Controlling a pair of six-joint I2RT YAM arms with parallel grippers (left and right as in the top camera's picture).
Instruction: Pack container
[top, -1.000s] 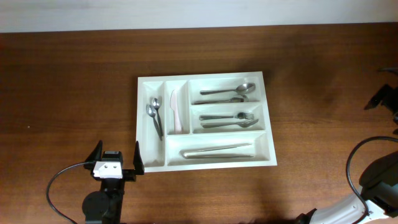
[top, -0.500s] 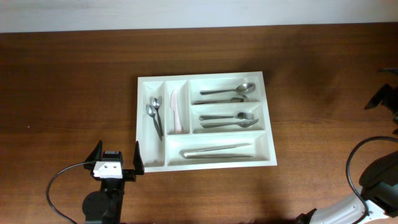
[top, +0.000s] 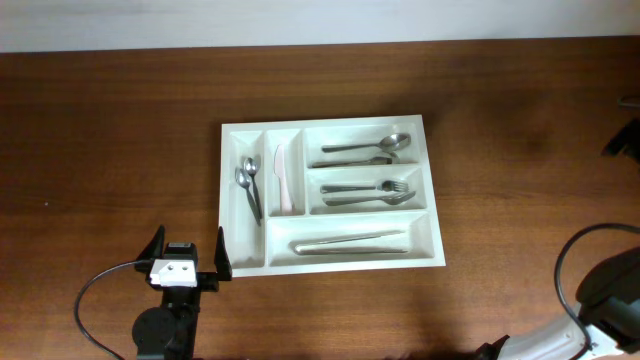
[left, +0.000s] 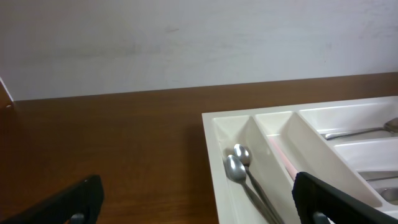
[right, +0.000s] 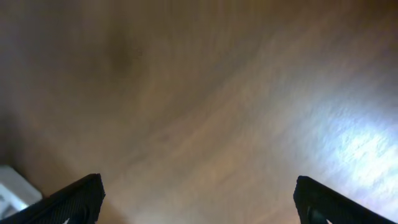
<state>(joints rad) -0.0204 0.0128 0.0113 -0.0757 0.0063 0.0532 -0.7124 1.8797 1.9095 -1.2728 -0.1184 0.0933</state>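
Five compartments of the container (top: 243, 246), at the centre of the bench (top: 100, 150), hold cutlery (top: 360, 148); nothing lies loose. Left hand (top: 188, 248), by its near-left corner, and right hand (right: 196, 205) gape wide, empty. Packing looks finished; only withdrawal remains.

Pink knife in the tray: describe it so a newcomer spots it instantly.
A white five-compartment container sits on the table. Of its two narrow upright slots at the image-left end, the pink knife lies alone in the inner one. It is the only pale pink piece; the spoons beside it and all other cutlery are silver.
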